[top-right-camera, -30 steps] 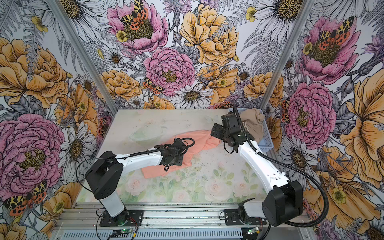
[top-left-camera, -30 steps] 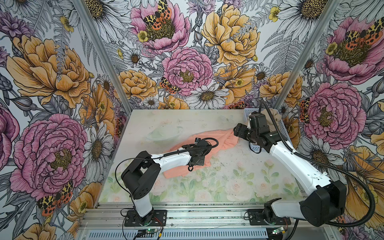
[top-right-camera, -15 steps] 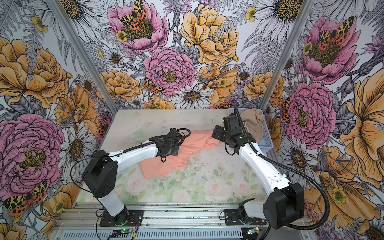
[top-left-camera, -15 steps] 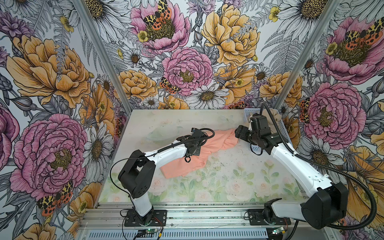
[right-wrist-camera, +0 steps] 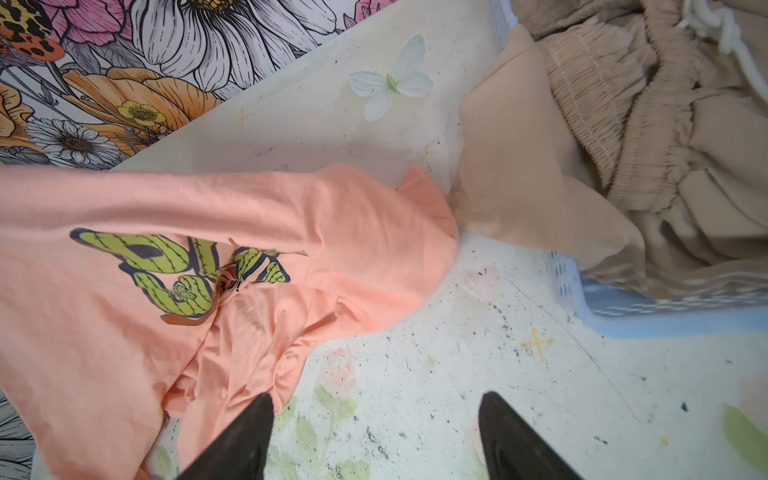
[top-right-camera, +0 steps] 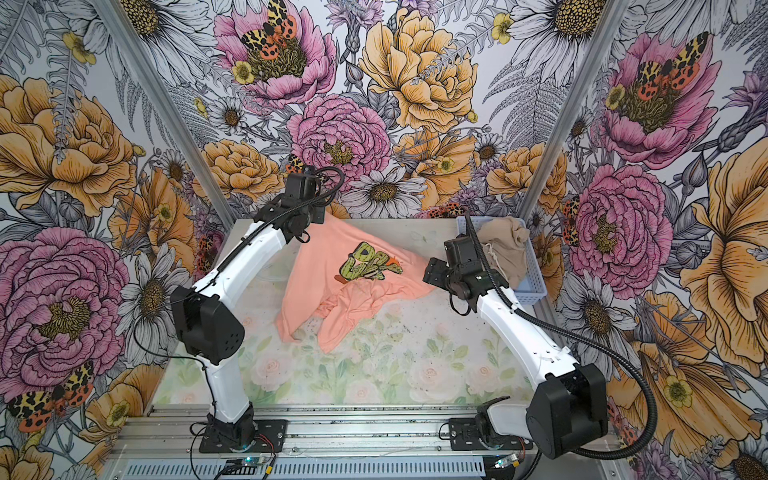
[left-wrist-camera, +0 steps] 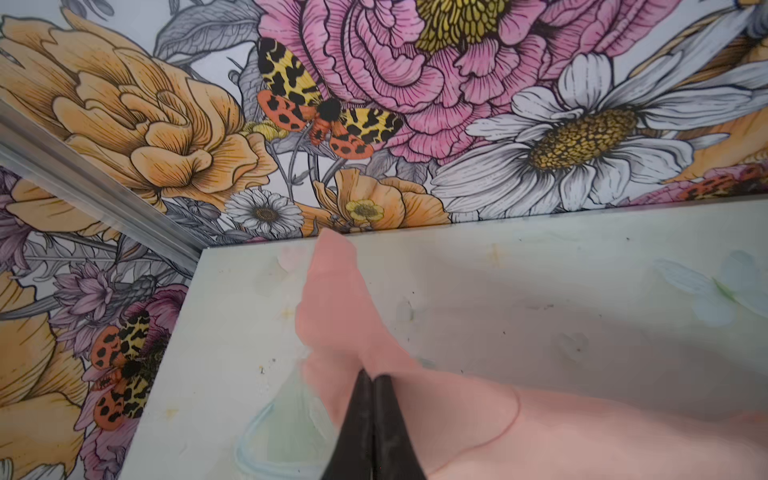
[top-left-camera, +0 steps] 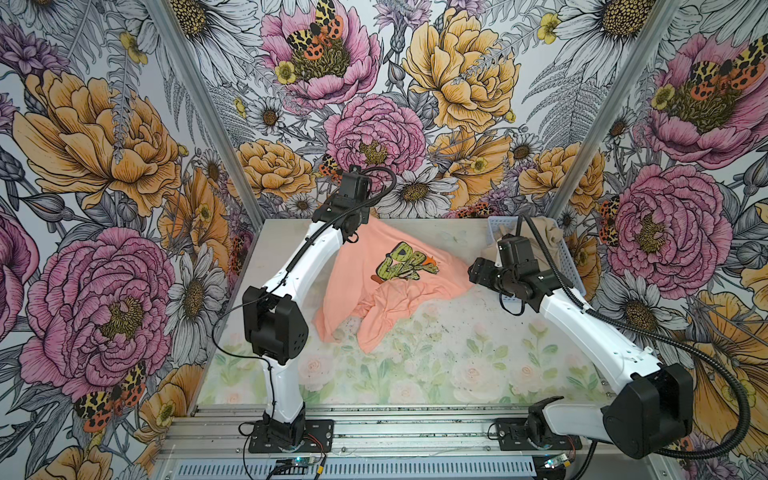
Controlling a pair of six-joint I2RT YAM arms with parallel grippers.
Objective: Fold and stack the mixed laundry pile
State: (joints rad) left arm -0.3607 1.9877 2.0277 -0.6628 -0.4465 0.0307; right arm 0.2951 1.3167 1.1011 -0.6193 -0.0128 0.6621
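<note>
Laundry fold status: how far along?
Done: the T-shirt is out of the basket, rumpled on the table; nothing is folded. In hand: the left gripper is shut on its edge, holding it raised; the right gripper is open, empty. Left: fold it, fold the shorts lying in the basket, stack both.

- The left end effector (left-wrist-camera: pixel 372 380), earlier low over the middle of the counter (top-left-camera: pixel 457 374), has risen toward the back wall and pinched onto the T-shirt (top-left-camera: pixel 357 286).
- The T-shirt, earlier a bunched strip, now hangs spread, with its green print (top-left-camera: pixel 406 267) showing.
</note>
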